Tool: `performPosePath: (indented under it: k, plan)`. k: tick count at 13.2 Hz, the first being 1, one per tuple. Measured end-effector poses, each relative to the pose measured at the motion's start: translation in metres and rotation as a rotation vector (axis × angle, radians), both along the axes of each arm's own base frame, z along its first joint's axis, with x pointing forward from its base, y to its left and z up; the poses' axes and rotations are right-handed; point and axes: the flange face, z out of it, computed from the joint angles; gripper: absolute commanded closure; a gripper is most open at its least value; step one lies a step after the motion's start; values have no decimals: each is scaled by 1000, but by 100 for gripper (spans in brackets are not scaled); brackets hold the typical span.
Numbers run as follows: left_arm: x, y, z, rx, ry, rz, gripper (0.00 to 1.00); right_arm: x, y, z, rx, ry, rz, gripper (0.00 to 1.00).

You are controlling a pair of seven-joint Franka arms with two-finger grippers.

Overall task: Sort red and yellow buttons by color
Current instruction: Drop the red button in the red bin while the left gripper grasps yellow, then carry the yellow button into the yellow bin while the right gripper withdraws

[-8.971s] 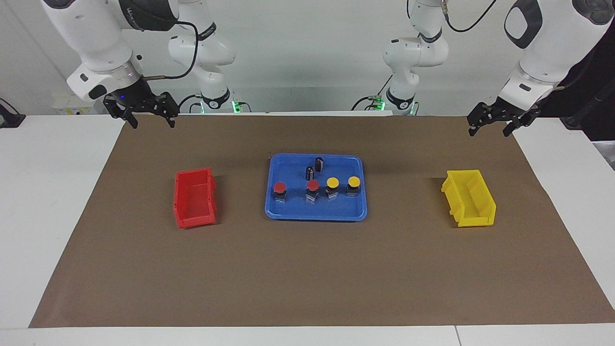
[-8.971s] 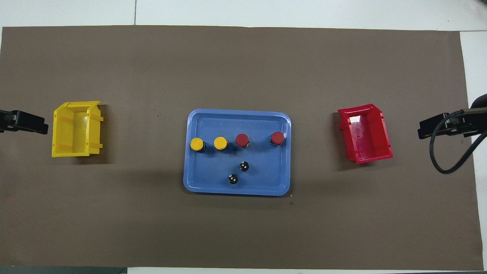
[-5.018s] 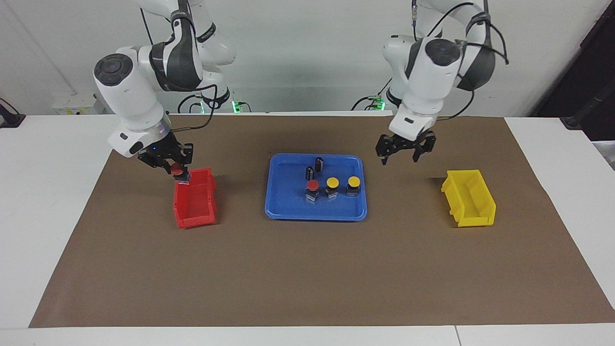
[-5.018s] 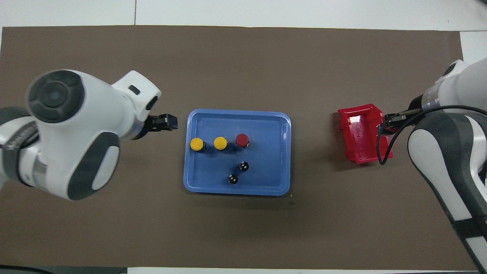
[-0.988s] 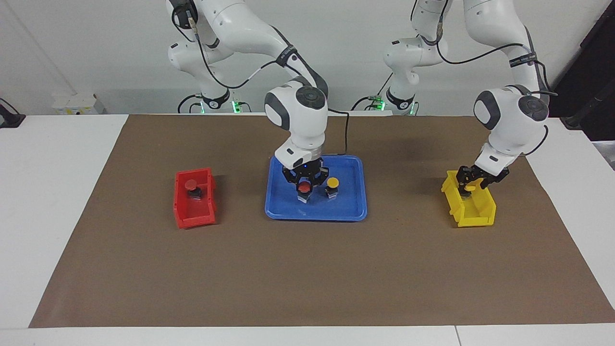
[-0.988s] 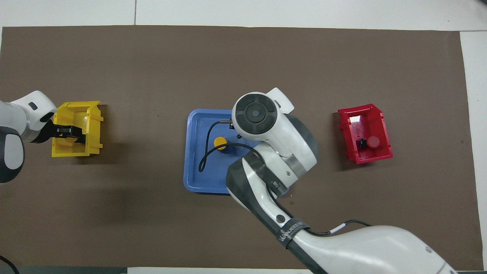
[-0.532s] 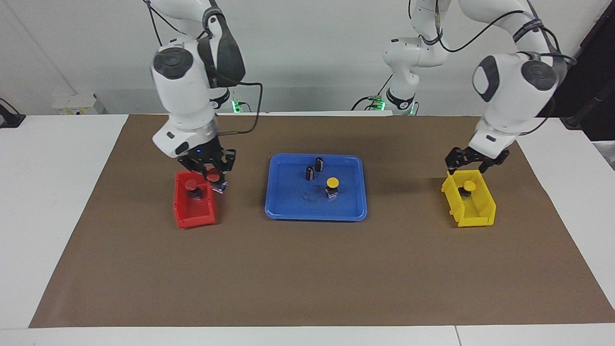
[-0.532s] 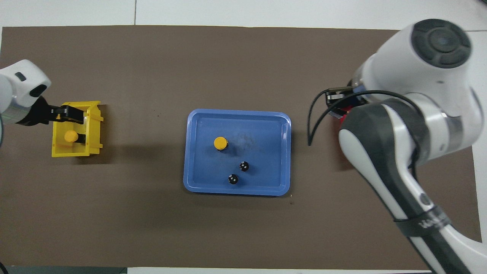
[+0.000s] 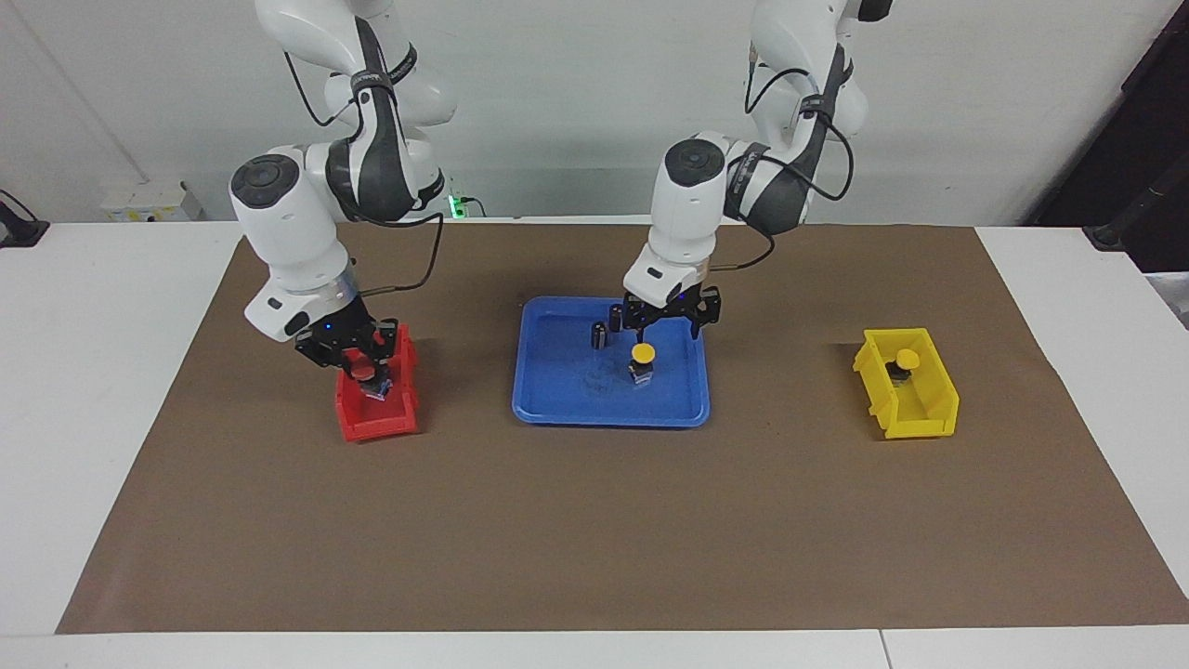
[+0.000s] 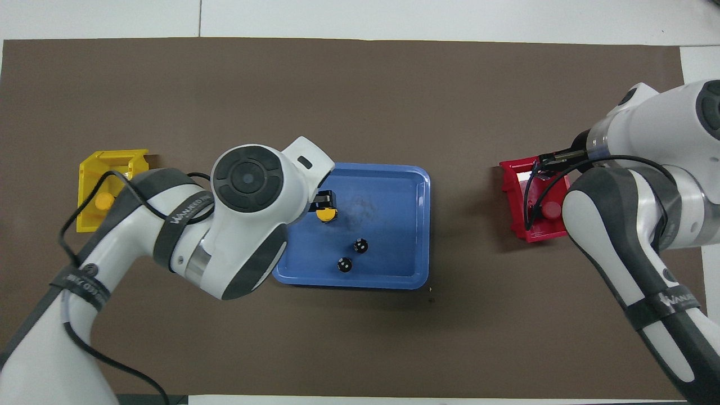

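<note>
Brown paper-covered table (image 9: 594, 520), facing view. At frame centre, left gripper (image 9: 669, 327), fingers apart, poised over last yellow-capped push-button (image 9: 642, 357) in blue plastic tray (image 9: 557, 409); earlier, above yellow plastic bin (image 9: 915, 423). Descend centred, straddle the black base, close squarely. Right gripper (image 9: 364, 367), clamped on red-capped push-button (image 9: 372, 384), now lower inside red plastic bin (image 9: 372, 423).

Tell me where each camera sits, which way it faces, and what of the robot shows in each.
Facing view: high across the table, facing the robots; both arms show from their bases down, left gripper over the blue tray, right gripper over the red bin.
Overhead view: above the robots' end, looking steeply down; forearms and wrists enter from below.
Shared: tray, red bin, yellow bin, a yellow button on the tray.
</note>
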Motion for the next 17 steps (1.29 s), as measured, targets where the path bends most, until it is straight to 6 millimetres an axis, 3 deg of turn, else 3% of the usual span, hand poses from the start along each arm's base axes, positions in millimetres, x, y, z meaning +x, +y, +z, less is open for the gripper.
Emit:
performPosePath:
  k: [2, 4, 5, 9, 10, 12, 13, 15, 17]
  plan:
    - [-3, -17, -27, -2, 1, -1, 7, -8, -9, -15, -2, -13, 6, 75]
    - [-3, -20, -43, 6, 10, -2, 23, -13, -11, -26, -2, -30, 7, 75]
    - [-3, -20, -46, 8, 14, 2, 99, -16, -11, -33, -2, -33, 8, 75]
    - [-2, -19, -46, 6, 16, 57, 99, -24, -11, -53, 0, -52, 8, 71]
    - [-1, -18, -46, 5, 16, 63, 99, -25, -11, -56, 0, -55, 8, 59]
    - [5, -16, -35, 5, 14, 81, 99, -25, -11, -61, 1, -48, 9, 27]
    - [8, -12, -18, 15, 23, 90, 99, -25, -11, -61, 1, -43, 9, 23]
    - [23, 13, 48, 45, 52, 122, 99, -20, -13, -49, -1, 5, 5, 20]
    - [45, 70, 115, 57, 75, 94, 99, -8, -14, -10, -5, 69, 3, 15]
